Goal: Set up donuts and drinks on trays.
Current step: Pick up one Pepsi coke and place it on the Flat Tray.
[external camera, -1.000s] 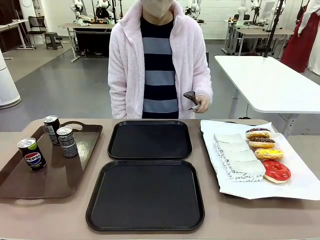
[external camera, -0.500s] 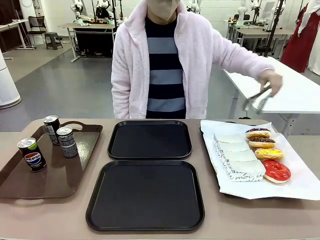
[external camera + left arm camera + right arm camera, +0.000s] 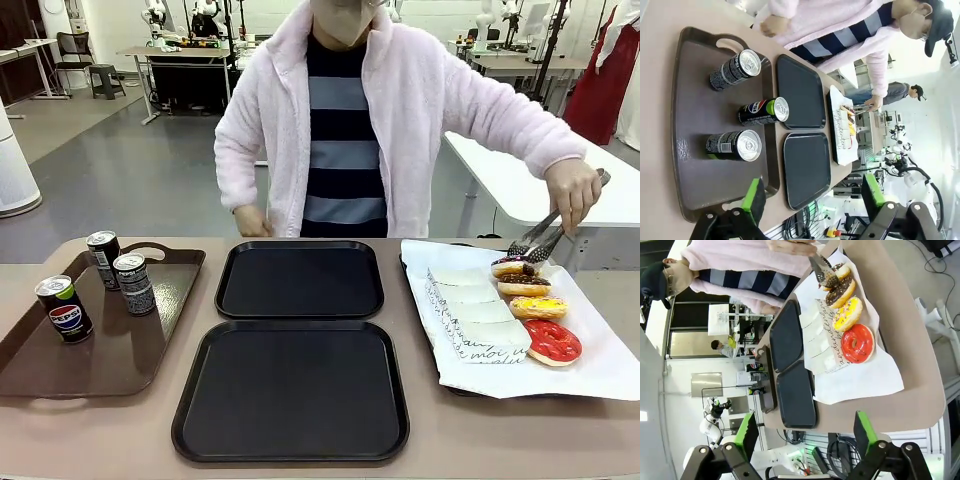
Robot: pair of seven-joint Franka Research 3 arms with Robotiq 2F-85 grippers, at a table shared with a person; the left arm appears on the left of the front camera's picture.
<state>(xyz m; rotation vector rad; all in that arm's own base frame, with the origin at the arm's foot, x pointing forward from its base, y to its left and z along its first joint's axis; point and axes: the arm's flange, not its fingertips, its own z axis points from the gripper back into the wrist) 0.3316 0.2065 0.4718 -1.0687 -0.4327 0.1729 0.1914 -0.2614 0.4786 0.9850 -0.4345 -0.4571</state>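
Left claw (image 3: pixel 812 200): spread wide, nothing between the pads, hanging off the table's near edge by the brown tray (image 3: pixel 695 105), short of the cans.
Right claw (image 3: pixel 805 435): spread just as wide, empty, off the table's edge by the paper-lined tray (image 3: pixel 875 380), well apart from the donuts.
Donuts (image 3: pixel 538 307): four in a row on the white paper at the robot's right, beside a row of paper holders (image 3: pixel 470 300).
Drinks (image 3: pixel 133 283): three cans, upright on the brown tray at the robot's left.
Trays (image 3: pixel 291 390): two black ones in the middle, one behind the other, both bare.
Person's hand (image 3: pixel 575 195): gripping tongs (image 3: pixel 535 240), tips at the farthest donut.
Stage, as judged: barely begun, nothing yet on either black tray.
Risk, right side: collision with the hand or tongs if reaching for a donut now; smeared icing from too hard a pinch.
Risk, left side: slim cans standing near each other, so a neighbour likely tipped by a careless descent.
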